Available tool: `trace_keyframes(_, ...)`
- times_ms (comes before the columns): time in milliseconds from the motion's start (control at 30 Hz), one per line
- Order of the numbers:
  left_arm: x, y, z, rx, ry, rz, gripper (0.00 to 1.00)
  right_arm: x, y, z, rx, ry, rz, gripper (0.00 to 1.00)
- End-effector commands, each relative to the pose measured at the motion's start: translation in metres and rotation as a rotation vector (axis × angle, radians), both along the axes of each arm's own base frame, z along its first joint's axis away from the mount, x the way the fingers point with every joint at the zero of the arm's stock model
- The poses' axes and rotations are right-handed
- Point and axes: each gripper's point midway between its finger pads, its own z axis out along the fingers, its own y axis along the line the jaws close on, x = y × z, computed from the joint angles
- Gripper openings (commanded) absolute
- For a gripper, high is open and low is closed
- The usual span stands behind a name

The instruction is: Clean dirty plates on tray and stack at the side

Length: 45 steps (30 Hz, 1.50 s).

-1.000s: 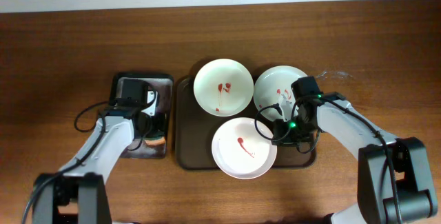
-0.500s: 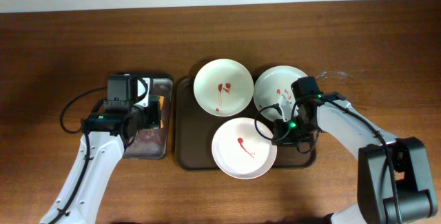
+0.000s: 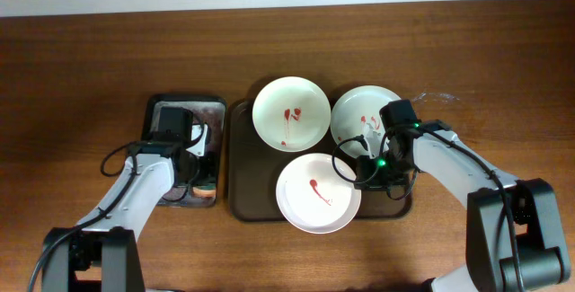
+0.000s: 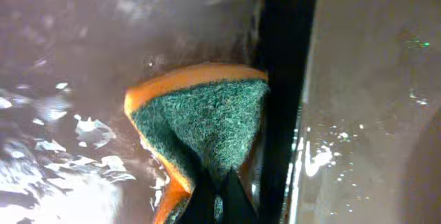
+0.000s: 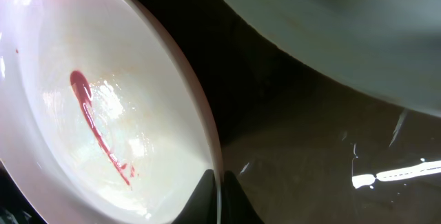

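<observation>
- From above, the big tray (image 3: 241,193) holds three white plates with red smears: the back plate (image 3: 290,112), the right plate (image 3: 356,112) and the front plate (image 3: 316,193).
- The small pan (image 3: 184,101) sits just left of the big tray. The sponge (image 3: 206,185) lies in the pan's front right corner.
- Only the left wrist view shows the sponge well. It is orange with a green top, on a wet floor beside the pan's dark wall. The left gripper (image 4: 215,186) pinches its edge, jaws closed.
- Only the right wrist view shows the right gripper (image 5: 220,189) squeezing the front plate's rim.
</observation>
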Motion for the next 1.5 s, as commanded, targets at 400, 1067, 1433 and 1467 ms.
trace_keyframes(400,0.032,0.001,0.047,0.009,-0.141,0.022,0.00,0.005,0.007,0.003,0.019,-0.015,0.008,0.04)
trace_keyframes(1067,0.071,0.015,0.208,0.036,-0.749,0.086,0.00,0.007,0.007,0.003,0.020,-0.022,0.008,0.04)
trace_keyframes(1433,0.063,0.016,0.067,0.090,-0.281,0.059,0.00,0.007,0.007,0.003,0.020,-0.022,0.008,0.04)
trace_keyframes(1467,0.057,0.016,0.058,0.090,-0.233,0.071,0.00,0.007,0.007,0.003,0.020,-0.021,0.008,0.04)
